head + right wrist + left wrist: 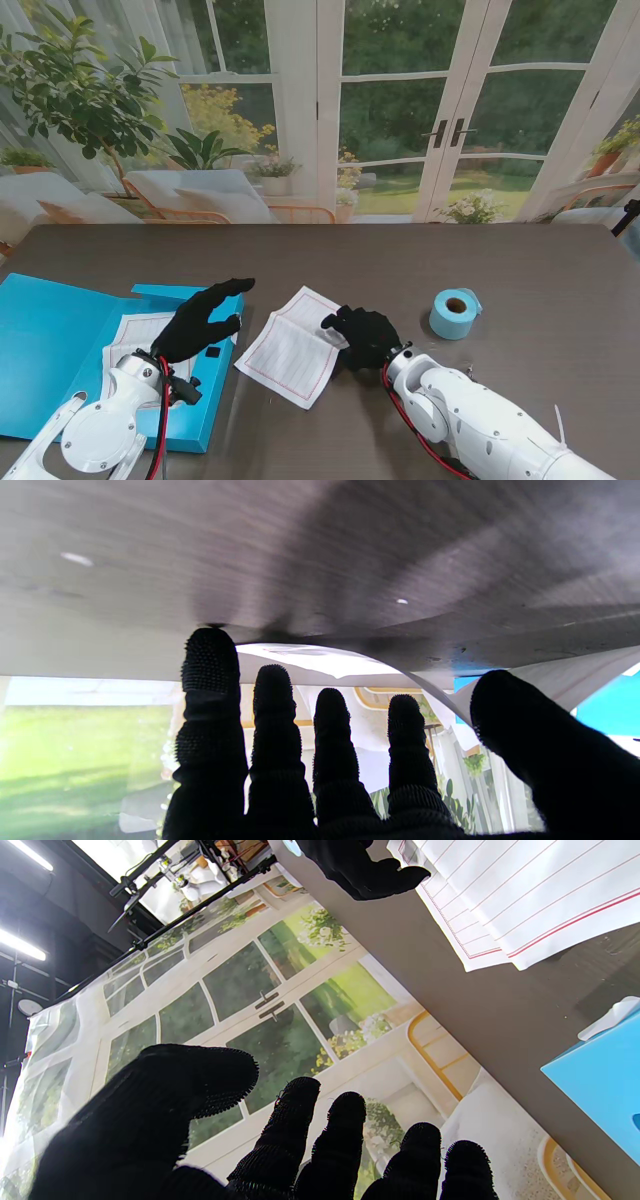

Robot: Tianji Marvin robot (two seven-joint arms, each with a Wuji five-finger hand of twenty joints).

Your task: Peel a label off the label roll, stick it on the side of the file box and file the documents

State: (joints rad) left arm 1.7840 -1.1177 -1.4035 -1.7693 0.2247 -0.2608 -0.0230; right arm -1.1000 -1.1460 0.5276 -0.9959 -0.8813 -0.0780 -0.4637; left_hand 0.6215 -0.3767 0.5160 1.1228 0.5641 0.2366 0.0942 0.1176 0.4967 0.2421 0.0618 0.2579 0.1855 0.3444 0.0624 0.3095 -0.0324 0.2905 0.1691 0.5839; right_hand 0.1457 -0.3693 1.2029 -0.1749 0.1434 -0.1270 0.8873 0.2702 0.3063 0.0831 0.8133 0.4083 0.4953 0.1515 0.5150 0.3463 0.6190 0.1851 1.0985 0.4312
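1. Counter [560, 270]: dark, w/ file box, docs, label roll on it.
2. File box [40, 350], blue, lies open flat at left edge, near me; ruled sheets [135, 335] inside it.
3. Docs [295, 345]: white ruled sheets w/ red lines, mid-counter, between box & right hand; right edge lifted off counter.
4. Label roll [455, 313]: blue, upright on its end, right of docs, just beside right hand but apart from it.
5. Left hand [200, 320]: black glove, over box's right part, fingers spread & extended toward docs, holds nothing. Wrist view: fingers [295, 1135] apart, box corner [600, 1085] & docs [525, 900] in sight.
6. Right hand [362, 335]: at docs' right edge. Wrist view: thumb [525, 730] on one side of curled sheet [575, 675], fingers [210, 680] on the other, little fingertip on counter; sheet pinched loosely, not fully closed.
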